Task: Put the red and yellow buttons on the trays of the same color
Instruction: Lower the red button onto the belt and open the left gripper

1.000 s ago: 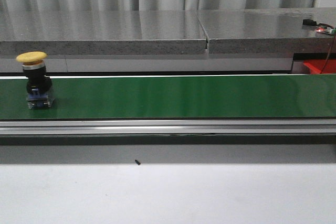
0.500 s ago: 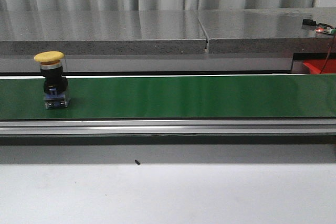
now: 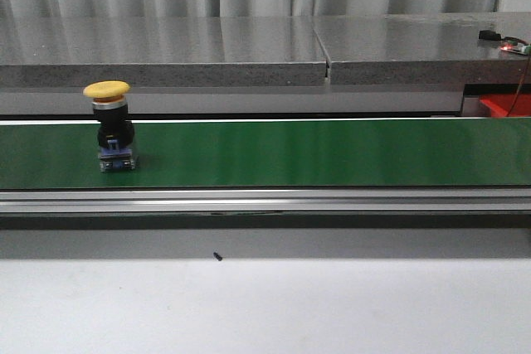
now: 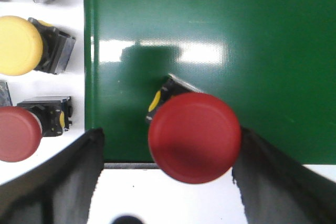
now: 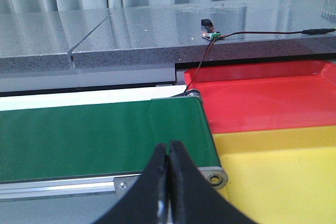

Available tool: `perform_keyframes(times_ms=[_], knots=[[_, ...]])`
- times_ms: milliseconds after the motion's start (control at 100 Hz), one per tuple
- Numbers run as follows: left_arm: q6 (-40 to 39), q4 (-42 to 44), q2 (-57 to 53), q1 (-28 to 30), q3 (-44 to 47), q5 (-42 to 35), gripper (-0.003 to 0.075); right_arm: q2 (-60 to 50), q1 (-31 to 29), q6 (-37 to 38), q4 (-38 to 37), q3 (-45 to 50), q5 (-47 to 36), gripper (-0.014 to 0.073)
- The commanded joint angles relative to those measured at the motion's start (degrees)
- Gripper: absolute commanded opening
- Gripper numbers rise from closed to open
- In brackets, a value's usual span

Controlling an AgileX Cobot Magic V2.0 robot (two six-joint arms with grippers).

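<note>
1. While the green belt point(image 3: 332, 153) carries the yellow button point(image 3: 113, 126) upright near its left end, our right gripper point(image 5: 169, 182) sits pinched closed and empty, risking a miss beside the yellow tray point(image 5: 283, 166).
2. Our left gripper point(image 4: 168, 182), spread wide, straddles a red button point(image 4: 194, 137) it could topple.

Green belt point(image 3: 332, 153) bare right of yellow button point(image 3: 112, 126); red button point(image 4: 194, 137) stands between spread left tool point(image 4: 168, 182) fingers.

Both grippers have matte black fingers: the left fingers point(image 4: 58, 182) broad and grainy, the right fingers point(image 5: 157, 192) smoothly tapering
</note>
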Motion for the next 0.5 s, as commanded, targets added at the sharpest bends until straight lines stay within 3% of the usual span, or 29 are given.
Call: perform_keyframes(times_ms=[0,150,290,380,490], knots=[[0.18,-2.24,-3.99,-0.25,-2.46,-0.76,0.0522,-1.19,-0.25,-0.36,-0.59,-0.83,-4.29,-0.0068],[0.18,-3.48,-9.53,-1.32,-2.47,-1.04,0.0473,-1.19,-0.25,-0.36,-0.59,-0.83,-4.29,-0.0068],[-0.15,-3.7,-15.61,-4.7,-2.47,-1.31,0.0356,-1.19,-0.25,-0.36,-0.59,-0.83,-4.29,-0.0068],[-1.56,-3.7,-19.08,-7.45,-2.21,-1.41,0.0225,-1.19,-0.25,-0.36,-0.59,-0.83,-4.29,-0.0068],[-2.13,-3.7,-22.46,-11.29,-1.73,-1.55,0.0003,-1.19,-0.25,-0.36,-0.59,-0.83,-4.29,-0.0068]])
